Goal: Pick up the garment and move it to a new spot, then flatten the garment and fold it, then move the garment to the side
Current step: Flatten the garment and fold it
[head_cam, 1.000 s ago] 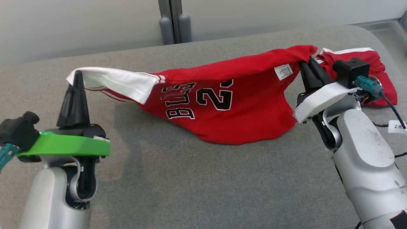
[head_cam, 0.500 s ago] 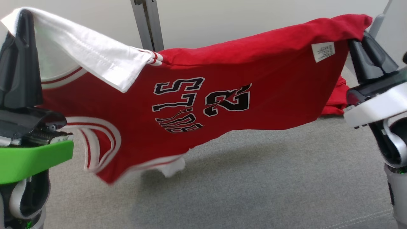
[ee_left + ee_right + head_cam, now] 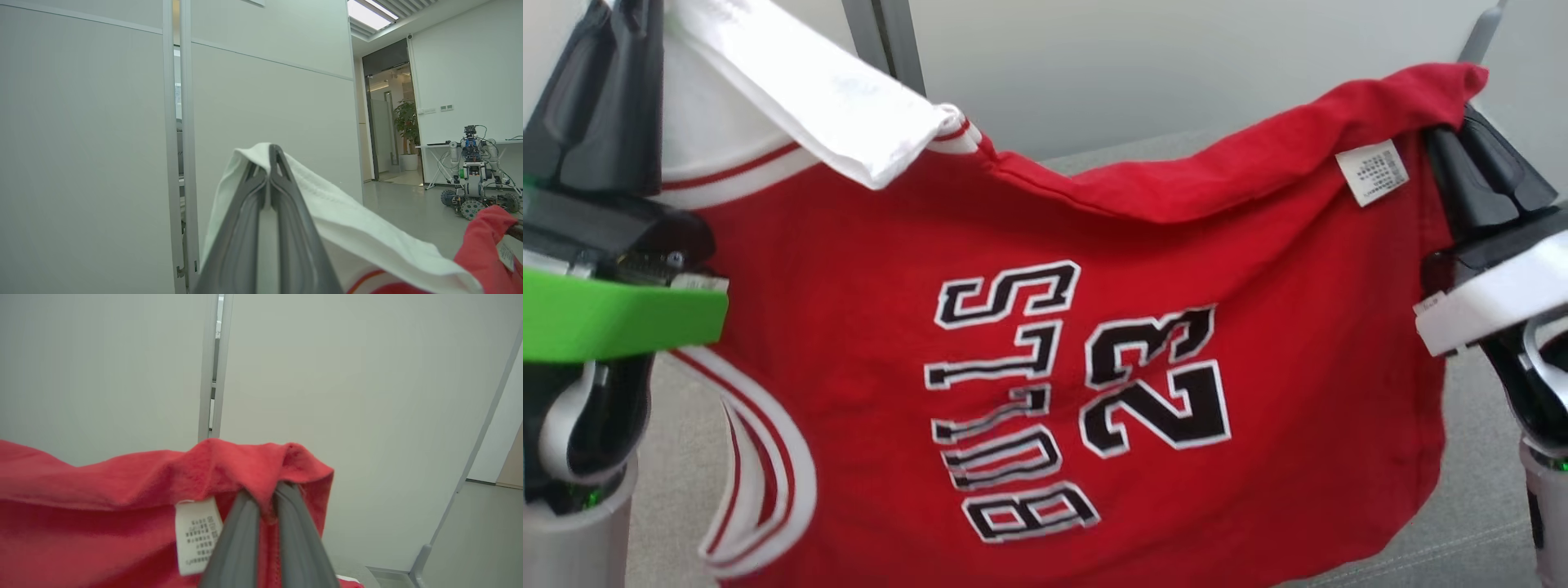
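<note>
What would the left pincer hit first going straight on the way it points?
The left pincer clamps the garment's white edge; past that cloth its line looks free up to the pale wall panel, though depth is unclear.

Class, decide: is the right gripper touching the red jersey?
Touching. In the right wrist view the right gripper is shut on the jersey, pinching its bunched red edge between the fingers.

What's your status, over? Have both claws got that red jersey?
Left gripper shut on jersey, white edge. Right gripper shut on red corner by the label. It hangs spread between them, print facing head camera. Grey surface below, wall behind.
</note>
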Controlling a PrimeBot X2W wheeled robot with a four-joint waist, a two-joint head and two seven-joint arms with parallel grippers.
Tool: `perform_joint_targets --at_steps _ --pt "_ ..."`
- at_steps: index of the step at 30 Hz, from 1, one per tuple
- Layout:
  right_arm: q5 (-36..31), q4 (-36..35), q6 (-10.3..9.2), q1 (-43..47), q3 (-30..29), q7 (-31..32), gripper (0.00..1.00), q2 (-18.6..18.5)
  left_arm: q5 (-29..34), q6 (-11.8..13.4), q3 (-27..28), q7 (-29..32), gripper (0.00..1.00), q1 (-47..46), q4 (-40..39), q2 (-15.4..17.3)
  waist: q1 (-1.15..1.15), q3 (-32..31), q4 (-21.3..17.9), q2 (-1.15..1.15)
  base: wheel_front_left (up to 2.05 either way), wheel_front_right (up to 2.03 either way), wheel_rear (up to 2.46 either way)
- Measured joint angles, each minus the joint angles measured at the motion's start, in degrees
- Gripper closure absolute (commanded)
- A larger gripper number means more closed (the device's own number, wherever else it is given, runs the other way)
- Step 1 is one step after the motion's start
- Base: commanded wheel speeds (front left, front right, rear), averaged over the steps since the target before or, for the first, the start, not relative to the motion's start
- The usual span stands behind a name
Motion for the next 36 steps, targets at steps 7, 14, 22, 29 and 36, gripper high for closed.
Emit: perform_joint_targets --at_steps 7,14,22,29,36 --pt "0.99 15.85 0.00 -18.35 5.34 -3.19 1.00 -0.54 3.79 -2.76 -2.10 -1.96 1.00 -15.50 16.10 1.14 0.00 6.18 0.46 0.00 0.00 0.00 0.00" --pt "-3.30 38.75 0.00 -42.40 9.21 -10.58 1.00 1.55 11.20 -4.27 -5.78 -9.57 1.00 -37.91 38.15 0.57 0.00 12.69 1.16 0.00 0.00 0.00 0.00" --pt "-10.42 60.90 0.00 -58.38 11.13 -22.99 1.00 5.56 14.28 -5.03 -10.15 -21.20 1.00 -51.81 57.76 -4.85 0.01 19.10 3.16 0.00 0.00 0.00 0.00" --pt "-12.03 75.04 0.00 -57.49 12.41 -32.01 1.00 7.84 11.60 -5.66 -14.11 -26.36 1.00 -47.57 63.75 -6.92 0.01 24.40 5.75 0.00 0.00 0.00 0.00" --pt "-10.36 81.06 0.00 -52.15 14.91 -36.06 1.00 8.64 5.70 -5.69 -16.30 -27.36 1.00 -35.88 58.37 -5.67 0.01 29.32 7.58 0.00 0.00 0.00 0.00"
